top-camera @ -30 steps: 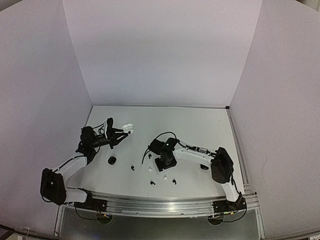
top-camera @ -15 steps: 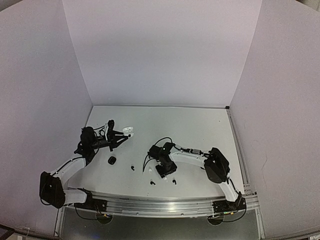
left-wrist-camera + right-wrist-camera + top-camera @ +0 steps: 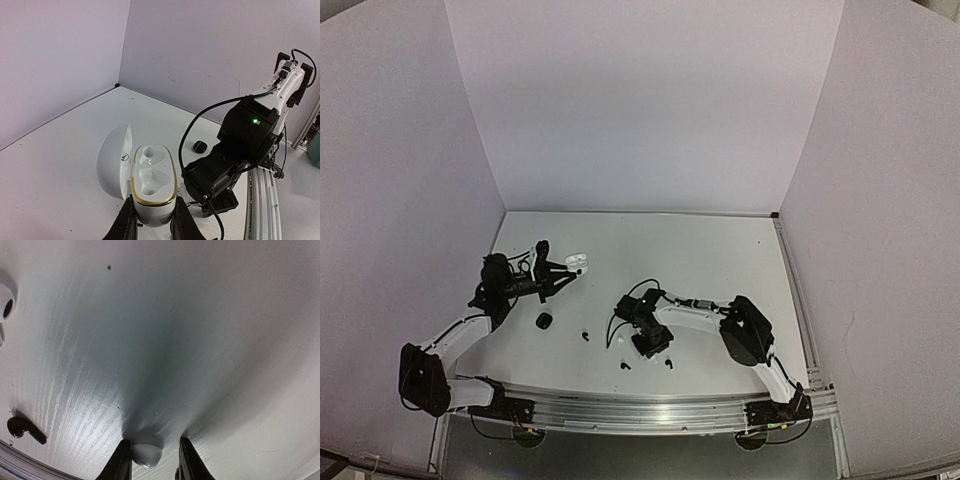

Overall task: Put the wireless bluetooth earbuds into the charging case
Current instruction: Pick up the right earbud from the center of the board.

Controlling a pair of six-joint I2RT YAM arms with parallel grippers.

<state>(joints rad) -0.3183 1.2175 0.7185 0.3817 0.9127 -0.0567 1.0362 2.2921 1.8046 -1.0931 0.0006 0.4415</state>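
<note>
My left gripper (image 3: 150, 226) is shut on the base of an open white charging case (image 3: 150, 180) with a gold rim. Its lid is swung to the left and both wells are bare. In the top view the case (image 3: 576, 263) is held above the table's left part. My right gripper (image 3: 152, 460) is down on the table with its jaws apart around a white earbud (image 3: 146, 454), which rests against the left finger. In the top view the right gripper (image 3: 651, 344) covers that bud. Black earbuds lie at the front (image 3: 585, 335), (image 3: 625, 366), (image 3: 668, 363).
A small black case (image 3: 544, 320) lies on the table by the left arm. Another black case (image 3: 200, 146) lies beyond the right arm. A white earbud (image 3: 5, 307) and a black earbud (image 3: 25, 429) lie left of the right gripper. The table's front rail (image 3: 650, 410) is close.
My right gripper has moved toward the near edge and down to the table, over the white earbud. My left gripper with the open case has shifted slightly toward the near edge.
</note>
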